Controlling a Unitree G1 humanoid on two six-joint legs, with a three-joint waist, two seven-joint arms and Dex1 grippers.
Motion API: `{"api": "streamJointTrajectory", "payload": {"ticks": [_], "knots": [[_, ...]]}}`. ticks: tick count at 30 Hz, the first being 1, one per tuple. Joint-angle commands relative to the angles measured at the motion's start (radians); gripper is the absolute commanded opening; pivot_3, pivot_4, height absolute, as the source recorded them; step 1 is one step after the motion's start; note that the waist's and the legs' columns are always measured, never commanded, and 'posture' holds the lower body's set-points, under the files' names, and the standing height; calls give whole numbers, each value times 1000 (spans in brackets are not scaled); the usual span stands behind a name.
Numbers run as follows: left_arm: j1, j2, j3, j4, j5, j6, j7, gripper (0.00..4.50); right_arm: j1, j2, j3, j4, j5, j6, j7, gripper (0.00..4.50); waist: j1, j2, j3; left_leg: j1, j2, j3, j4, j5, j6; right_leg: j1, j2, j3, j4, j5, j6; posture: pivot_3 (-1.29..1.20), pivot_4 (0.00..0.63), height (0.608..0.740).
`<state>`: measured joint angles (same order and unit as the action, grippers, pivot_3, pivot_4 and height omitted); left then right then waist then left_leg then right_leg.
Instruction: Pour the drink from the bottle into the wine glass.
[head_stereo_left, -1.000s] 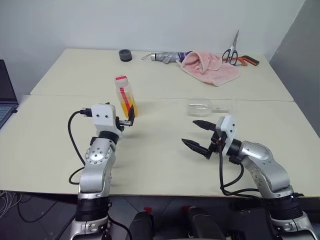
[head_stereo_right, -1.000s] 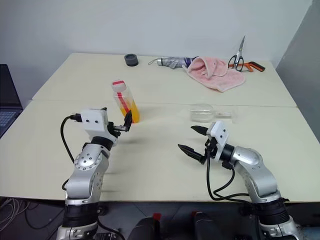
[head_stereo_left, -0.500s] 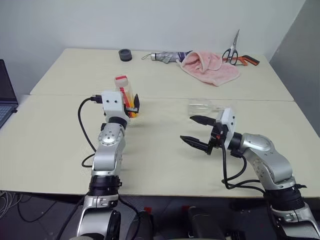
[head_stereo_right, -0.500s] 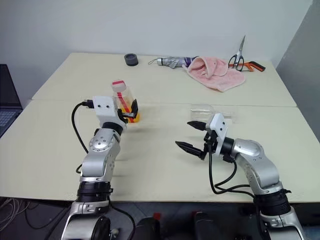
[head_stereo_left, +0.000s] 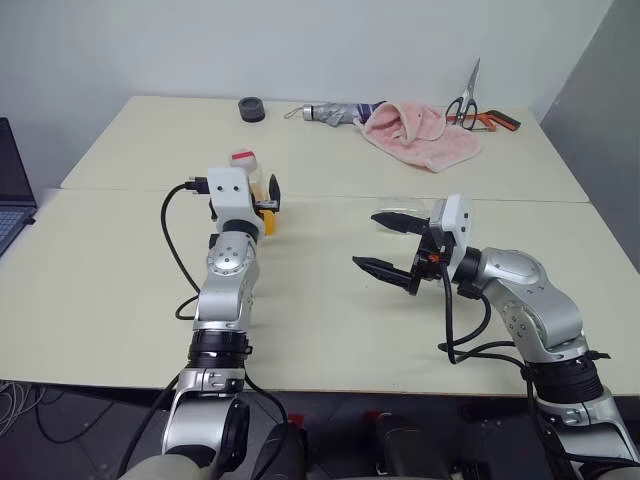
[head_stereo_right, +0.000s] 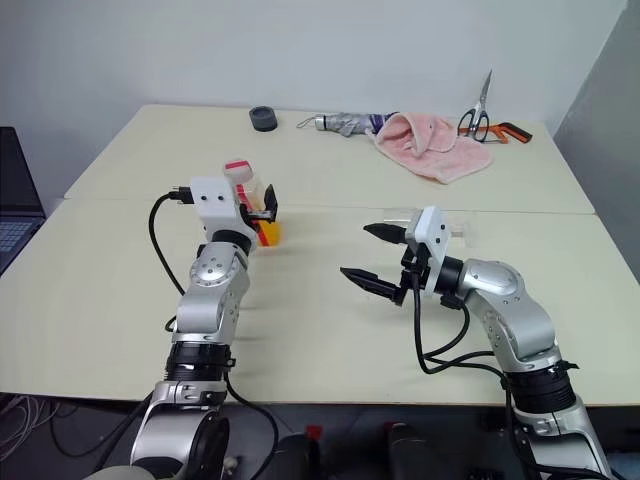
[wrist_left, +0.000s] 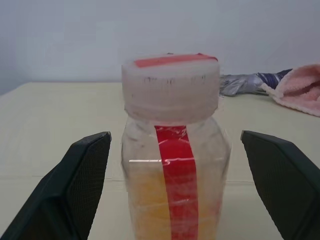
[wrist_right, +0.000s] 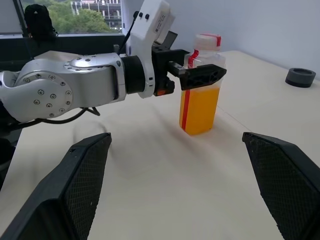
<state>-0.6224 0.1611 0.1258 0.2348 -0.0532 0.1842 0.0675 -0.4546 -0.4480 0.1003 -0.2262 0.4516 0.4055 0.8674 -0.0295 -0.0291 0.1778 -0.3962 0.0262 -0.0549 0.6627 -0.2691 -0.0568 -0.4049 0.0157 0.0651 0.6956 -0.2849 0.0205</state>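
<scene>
While the left hand partly hides the bottle, open around it, right hand open, empty.

My arms: silver metal shells, screw-ringed round joints, white wrist blocks, looping black cables, black mesh-textured fingers, orange accents.

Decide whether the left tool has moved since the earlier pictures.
Yes. The left tool moved forward toward the bottle, which stayed put; its open fingers now flank it.
</scene>
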Motion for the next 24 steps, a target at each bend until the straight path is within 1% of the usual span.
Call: {"api": "streamJointTrajectory", "payload": {"ticks": [1, 24], "knots": [[-32, 3, 12, 6, 11, -28, 18, 4451, -28, 7, -10, -11, 15, 6, 0, 4500, 0, 0, 0, 0, 0, 0, 0, 0, 0, 0, 0, 0, 0, 0, 0, 0, 150, 740], [-96, 16, 14, 106, 15, -36, 48, 4451, -55, 21, -21, 7, 19, 24, -3, 4500, 0, 0, 0, 0, 0, 0, 0, 0, 0, 0, 0, 0, 0, 0, 0, 0, 150, 740]]}}
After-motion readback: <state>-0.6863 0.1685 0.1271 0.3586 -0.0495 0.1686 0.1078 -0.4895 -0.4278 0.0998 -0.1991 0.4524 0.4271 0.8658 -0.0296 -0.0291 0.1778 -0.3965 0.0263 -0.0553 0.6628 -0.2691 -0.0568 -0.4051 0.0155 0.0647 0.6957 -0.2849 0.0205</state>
